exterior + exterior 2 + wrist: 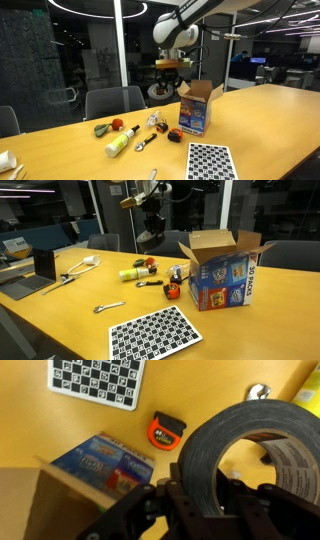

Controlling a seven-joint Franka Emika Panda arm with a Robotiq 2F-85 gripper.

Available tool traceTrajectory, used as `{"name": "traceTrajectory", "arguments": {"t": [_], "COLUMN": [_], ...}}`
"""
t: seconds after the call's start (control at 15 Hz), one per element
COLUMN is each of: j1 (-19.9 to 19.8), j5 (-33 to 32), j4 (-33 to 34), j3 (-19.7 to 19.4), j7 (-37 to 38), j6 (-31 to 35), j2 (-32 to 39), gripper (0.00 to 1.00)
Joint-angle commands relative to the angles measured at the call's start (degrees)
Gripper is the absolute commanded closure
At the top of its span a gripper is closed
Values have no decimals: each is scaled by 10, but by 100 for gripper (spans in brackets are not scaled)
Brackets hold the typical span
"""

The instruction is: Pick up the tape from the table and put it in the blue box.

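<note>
gripper clamped on the wall of the tape, roll held aloft left of the blue box, above the table.

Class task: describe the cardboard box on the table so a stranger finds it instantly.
On the long light-wood table, look next to the black-and-white checkered board. The blue box stands upright there, the only thing with blue printed sides and open brown flaps.

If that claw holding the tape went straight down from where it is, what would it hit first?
Likely the table, beside the blue box rather than in it, though depth is unclear.
</note>
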Motion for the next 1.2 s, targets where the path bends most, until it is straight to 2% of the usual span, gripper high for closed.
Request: {"name": "traceTrajectory", "arguments": {"t": [0.0, 0.2, 0.4, 0.73, 1.13], "j1": [-21, -48, -78, -120, -144], "j5": [-86, -147, -179, -181, -158], "j4": [56, 121, 152, 123, 108], "j3": [-8, -13, -22, -45, -66], "j7": [28, 20, 24, 35, 41], "j6": [-50, -84, -83, -54, -40], "j2": [-43, -47, -36, -4, 71], "gripper": [85, 85, 85, 85, 86]}}
